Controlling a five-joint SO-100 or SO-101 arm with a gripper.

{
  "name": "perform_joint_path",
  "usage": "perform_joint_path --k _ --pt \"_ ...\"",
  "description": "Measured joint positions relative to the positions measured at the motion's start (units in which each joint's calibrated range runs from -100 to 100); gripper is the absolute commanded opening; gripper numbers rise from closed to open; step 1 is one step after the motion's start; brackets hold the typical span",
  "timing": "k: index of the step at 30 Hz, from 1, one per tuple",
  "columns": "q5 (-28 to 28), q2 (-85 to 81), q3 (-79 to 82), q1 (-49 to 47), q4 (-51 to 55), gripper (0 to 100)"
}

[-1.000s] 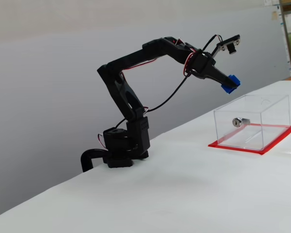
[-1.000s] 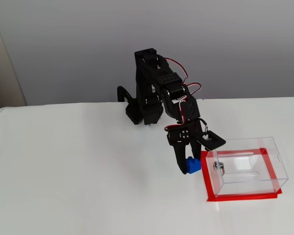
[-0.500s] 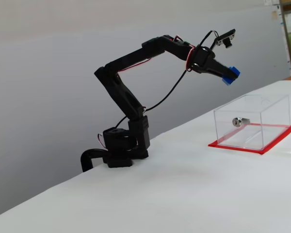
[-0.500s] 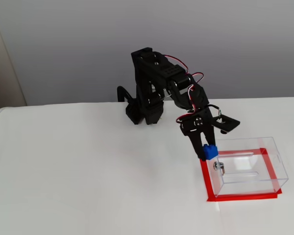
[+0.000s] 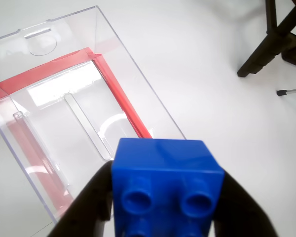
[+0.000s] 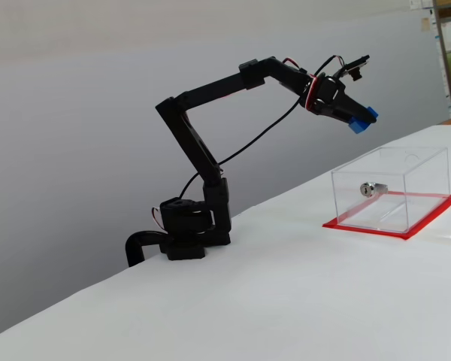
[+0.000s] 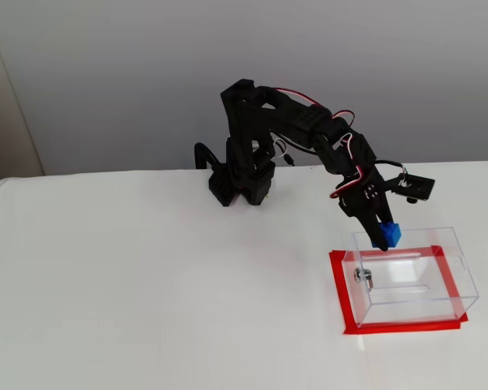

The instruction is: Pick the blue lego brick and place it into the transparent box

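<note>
My gripper (image 5: pixel 167 197) is shut on the blue lego brick (image 5: pixel 167 185), studs facing the wrist camera. It holds the brick in the air above the near edge of the transparent box (image 5: pixel 64 113). In a fixed view the brick (image 6: pixel 361 119) hangs high above the box (image 6: pixel 391 188), slightly to its left. In another fixed view the brick (image 7: pixel 385 234) sits at the box's (image 7: pixel 411 276) back wall line. The box stands within a red tape outline (image 7: pixel 342 292) and has a small silver fitting (image 7: pixel 363 275) on its left wall. The box is open at the top and holds nothing else.
The arm's base (image 6: pixel 184 233) stands at the table's back edge. Dark furniture legs (image 5: pixel 271 39) and a thin rod (image 5: pixel 291 91) show at the upper right of the wrist view. The white table (image 7: pixel 146 284) spreads to the left of the box.
</note>
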Motion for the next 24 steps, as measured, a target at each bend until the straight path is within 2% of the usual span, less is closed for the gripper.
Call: perform_joint_path --k 10,24 --pt "0.00 15.39 -15.80 -2.88 0.09 15" --pt "0.00 18.44 -16.15 -3.42 0.09 18"
